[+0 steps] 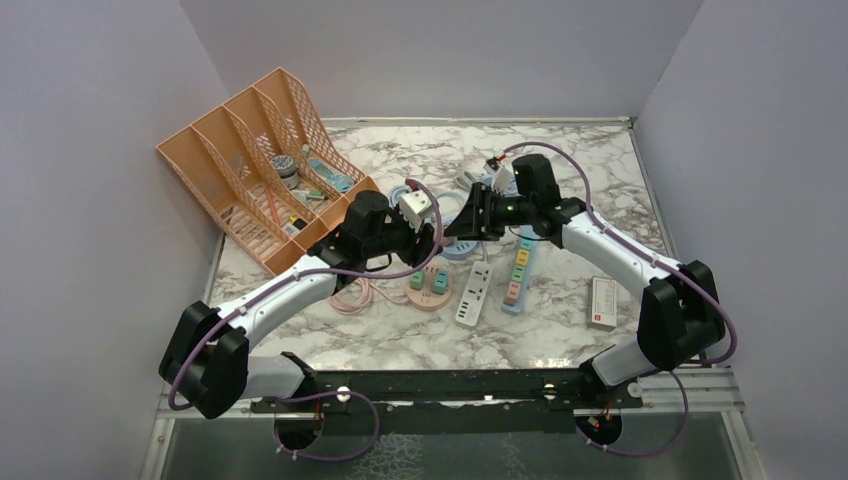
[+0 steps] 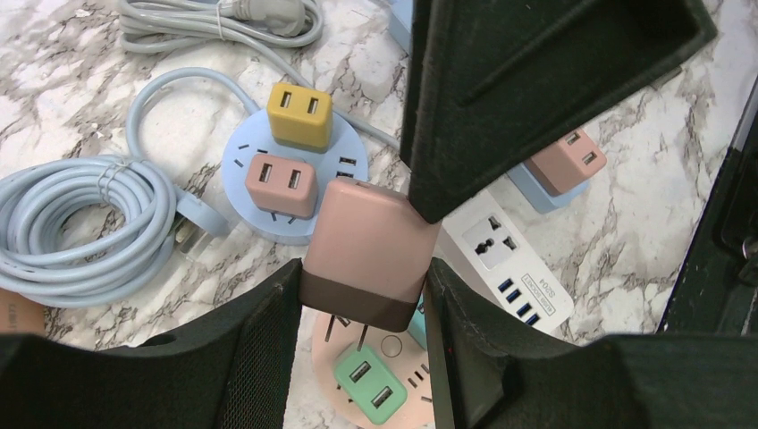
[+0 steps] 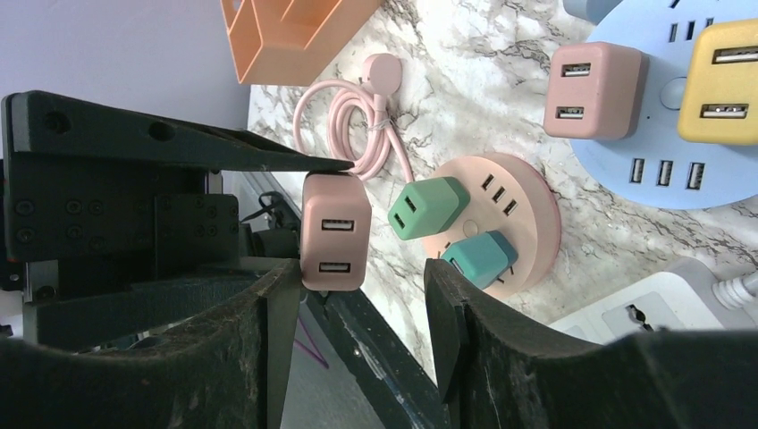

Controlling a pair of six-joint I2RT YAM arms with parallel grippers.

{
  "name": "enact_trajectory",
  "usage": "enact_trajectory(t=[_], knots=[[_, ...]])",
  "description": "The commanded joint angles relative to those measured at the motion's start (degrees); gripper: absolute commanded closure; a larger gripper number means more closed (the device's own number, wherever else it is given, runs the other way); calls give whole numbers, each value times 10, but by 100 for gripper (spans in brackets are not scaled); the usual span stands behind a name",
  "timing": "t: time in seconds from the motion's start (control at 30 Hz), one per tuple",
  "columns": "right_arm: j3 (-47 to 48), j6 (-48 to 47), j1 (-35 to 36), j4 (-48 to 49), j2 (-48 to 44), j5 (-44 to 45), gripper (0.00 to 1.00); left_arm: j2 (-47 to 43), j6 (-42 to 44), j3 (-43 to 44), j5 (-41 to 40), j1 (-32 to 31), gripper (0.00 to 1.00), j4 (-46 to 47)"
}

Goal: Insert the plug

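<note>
My left gripper (image 2: 362, 304) is shut on a pink plug (image 2: 371, 246), a square USB adaptor, held by its sides with its two prongs pointing down. The prongs hang high above the pink round socket base (image 2: 391, 345), with a green adaptor (image 2: 368, 382) plugged into it. In the top view the plug (image 1: 415, 208) sits mid-table between both arms. My right gripper (image 3: 357, 277) stands open just beside the plug (image 3: 335, 231), and one of its fingers (image 2: 501, 89) rests near the plug's top corner. The base (image 3: 527, 223) also carries a teal adaptor (image 3: 480, 257).
A blue round socket base (image 2: 237, 152) with pink and yellow adaptors lies behind, beside coiled cables (image 2: 71, 223). A white power strip (image 2: 509, 259) and a long blue strip (image 1: 518, 275) lie to the right. An orange file rack (image 1: 250, 150) stands at the back left, a small white box (image 1: 603, 302) at the right.
</note>
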Motion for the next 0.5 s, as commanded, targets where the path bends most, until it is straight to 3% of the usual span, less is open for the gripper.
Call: enact_trajectory(t=[0.0, 0.23, 0.47], knots=[[17, -13, 0, 21, 7, -26, 47, -20, 30, -1, 41, -2, 51, 31], [19, -19, 3, 19, 50, -105, 49, -2, 9, 12, 59, -3, 51, 58], [-7, 36, 3, 81, 58, -155, 67, 0, 11, 16, 75, -3, 51, 61]])
